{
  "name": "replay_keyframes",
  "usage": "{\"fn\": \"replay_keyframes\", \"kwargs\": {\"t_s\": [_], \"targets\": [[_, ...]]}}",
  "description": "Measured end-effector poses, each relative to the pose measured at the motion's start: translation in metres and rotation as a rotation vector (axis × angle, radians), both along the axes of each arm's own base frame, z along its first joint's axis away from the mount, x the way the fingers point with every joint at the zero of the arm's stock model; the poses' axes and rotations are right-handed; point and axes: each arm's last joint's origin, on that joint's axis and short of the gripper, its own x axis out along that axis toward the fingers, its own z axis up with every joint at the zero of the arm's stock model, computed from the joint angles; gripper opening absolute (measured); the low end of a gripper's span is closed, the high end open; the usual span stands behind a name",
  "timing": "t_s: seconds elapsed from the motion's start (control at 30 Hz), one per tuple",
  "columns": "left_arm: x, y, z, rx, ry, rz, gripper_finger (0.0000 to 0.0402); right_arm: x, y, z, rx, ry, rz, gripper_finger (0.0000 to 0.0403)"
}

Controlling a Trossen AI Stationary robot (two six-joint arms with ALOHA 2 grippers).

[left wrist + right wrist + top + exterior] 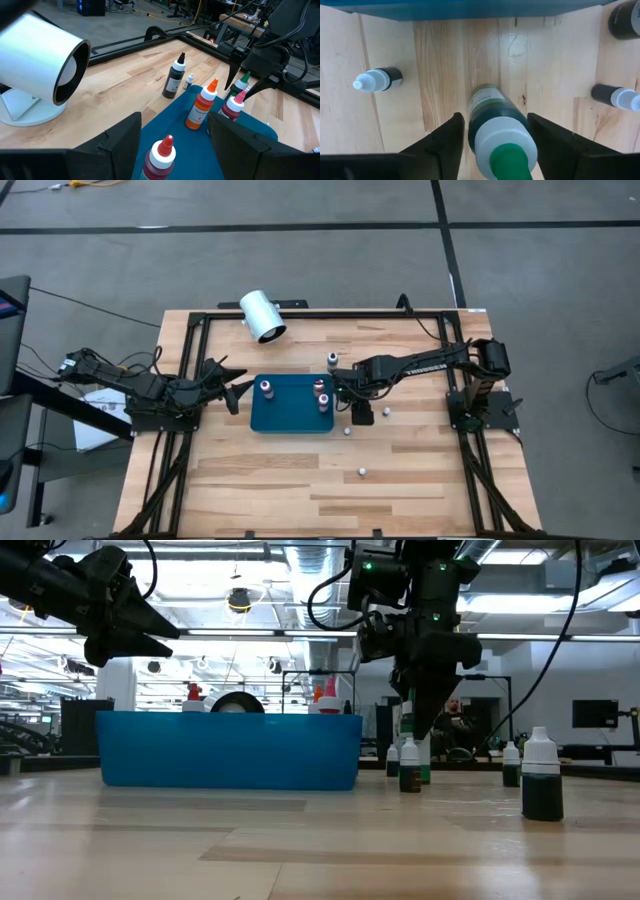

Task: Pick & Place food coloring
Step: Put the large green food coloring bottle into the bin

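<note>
Green-topped food coloring bottle (501,131) stands on the wood table (420,470), just beside the blue tray (290,418). The right gripper (495,132) has its fingers open around it, not squeezing yet. I think it should close gently on the middle, then lift straight up. Other small bottles (376,80) stand near, so it should not swing wide. Three bottles already stand in the tray, with room left. The left gripper (175,145) waits open at the tray's other end.

Dark jointed arms, black cables, wedge fingers (245,145)
</note>
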Motion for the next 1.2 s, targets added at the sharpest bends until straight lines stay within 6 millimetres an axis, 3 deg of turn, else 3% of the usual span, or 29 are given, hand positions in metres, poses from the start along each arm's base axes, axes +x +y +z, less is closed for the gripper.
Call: {"fn": "replay_keyframes", "kwargs": {"t_s": [0.27, 0.53, 0.67, 0.9, 1.2], "targets": [[0.0, 0.0, 0.0, 0.0, 0.0, 0.0, 0.022, 0.0, 0.0, 0.0, 0.0, -0.002, -0.001, 0.0132], [0.0, 0.0, 0.001, -0.011, -0.011, 0.002, 0.022, 0.0, 0.0, 0.001, 0.002, 0.009, -0.012, 0.0142], [0.001, 0.0, 0.002, -0.035, -0.036, 0.007, 0.022, 0.002, 0.0, 0.013, 0.002, 0.02, -0.016, 0.0136], [0.002, -0.001, 0.003, -0.057, -0.054, -0.036, 0.022, 0.011, 0.005, 0.052, -0.004, -0.005, 0.042, 0.0134], [0.003, -0.003, 0.005, -0.077, -0.075, -0.08, 0.022, 0.019, 0.013, 0.122, -0.014, -0.126, 0.097, 0.0129]]}}
